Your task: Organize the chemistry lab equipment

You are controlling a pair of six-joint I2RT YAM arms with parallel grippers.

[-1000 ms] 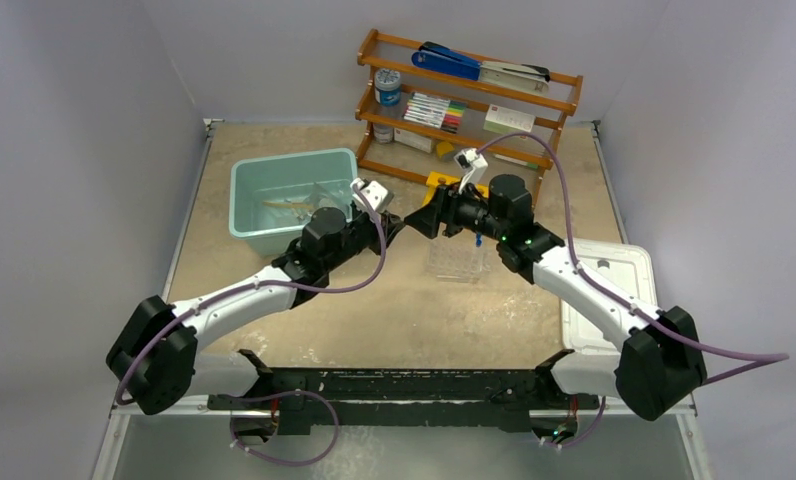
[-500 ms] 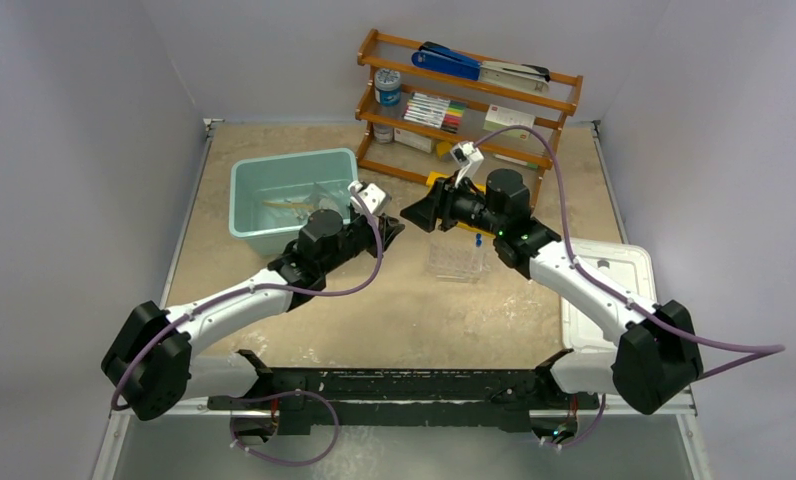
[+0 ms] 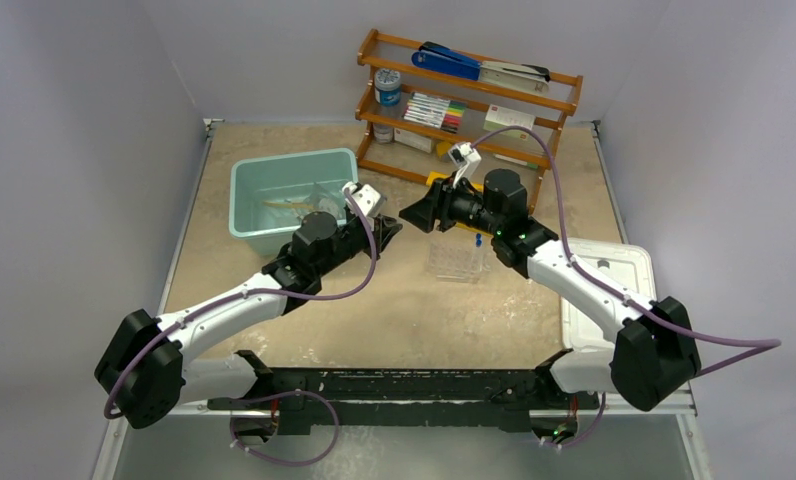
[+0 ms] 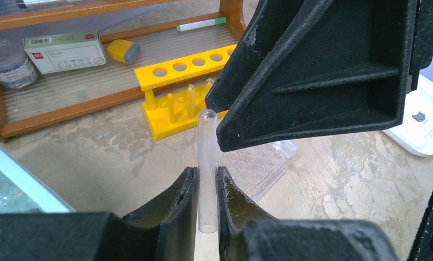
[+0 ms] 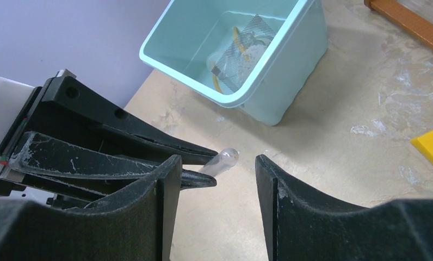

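**Surroundings.** A white lid [image 3: 606, 290] lies flat at the right edge of the worktop [image 3: 404, 320], partly covered by the right arm. A clear dish [image 3: 456, 258] with rows of wells sits mid-worktop, just below and to the right of the right hand [image 3: 412, 214]. A teal bin [image 3: 279, 195] stands open at the left rear. A mesh square [image 5: 240, 48] and a length of yellow hose lie inside it. A yellow rack [image 4: 184, 68] stands beyond the dish, holes upward, just in front of a wooden shelf [image 3: 464, 100]. The shelf carries markers [image 3: 434, 108] and a blue stapler [image 3: 446, 62].

**Obstruction.** In the left wrist view, one black finger of the right hand fills the space beside the upper end of the test tube [image 4: 207, 147]. It blocks part of the rack and the dish.

**Surface and room.** The worktop is beige and mottled with pale scuffs. Plain pale grey walls enclose it on three sides.

**Arm pose.** Both arms reach forward and inward, elbows out, and the hands meet tip to tip above mid-worktop. The left hand [image 4: 206, 173] is closed on the lower part of the test tube. The tube's rounded end projects past the fingertips. The right hand's fingers stand apart with that rounded end between them, nearer one finger. Contact there cannot be determined.
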